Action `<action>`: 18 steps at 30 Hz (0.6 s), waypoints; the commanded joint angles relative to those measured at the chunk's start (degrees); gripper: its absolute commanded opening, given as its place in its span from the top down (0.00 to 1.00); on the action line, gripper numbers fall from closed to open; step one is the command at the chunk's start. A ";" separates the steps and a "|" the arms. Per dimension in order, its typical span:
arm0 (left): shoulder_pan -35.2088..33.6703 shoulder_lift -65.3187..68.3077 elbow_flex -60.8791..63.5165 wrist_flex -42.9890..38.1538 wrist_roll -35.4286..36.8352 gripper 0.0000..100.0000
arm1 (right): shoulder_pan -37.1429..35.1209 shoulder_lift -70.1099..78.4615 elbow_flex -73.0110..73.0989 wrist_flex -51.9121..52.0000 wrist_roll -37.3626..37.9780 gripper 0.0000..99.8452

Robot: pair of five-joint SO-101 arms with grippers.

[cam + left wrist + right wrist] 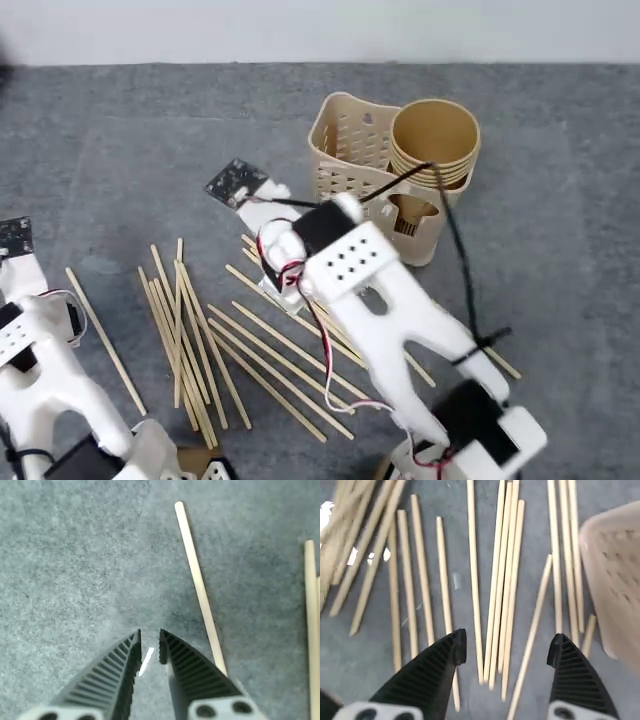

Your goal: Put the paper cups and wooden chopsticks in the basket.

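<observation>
The basket (352,150) stands on the grey desk (560,250) at about one o'clock, and the stacked cups (435,140) sit inside it, at its three o'clock side. The chopsticks (185,345) lie scattered on the desk, at seven o'clock from the basket. The right tool (507,647) hangs over them with jaws wide apart, holding nothing. The left tool (150,642), near the nine o'clock edge, is almost closed and empty, with one chopstick (200,590) just beside it.
</observation>
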 commanded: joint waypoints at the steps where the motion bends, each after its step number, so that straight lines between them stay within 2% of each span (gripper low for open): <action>1: 0.18 -2.02 -0.13 -1.05 0.26 0.93 | -0.22 3.38 2.64 -9.54 -0.53 0.73; 5: 0.26 -2.02 -0.22 -0.70 0.26 0.93 | 0.13 12.18 1.76 -13.76 -0.53 0.73; 9: 0.35 -2.02 -0.13 -0.53 0.26 0.93 | 1.19 19.12 -2.81 -13.49 -0.53 0.73; 18: 0.44 -1.93 0.04 5.27 0.35 0.93 | 5.14 28.53 -12.04 -13.41 -0.09 0.73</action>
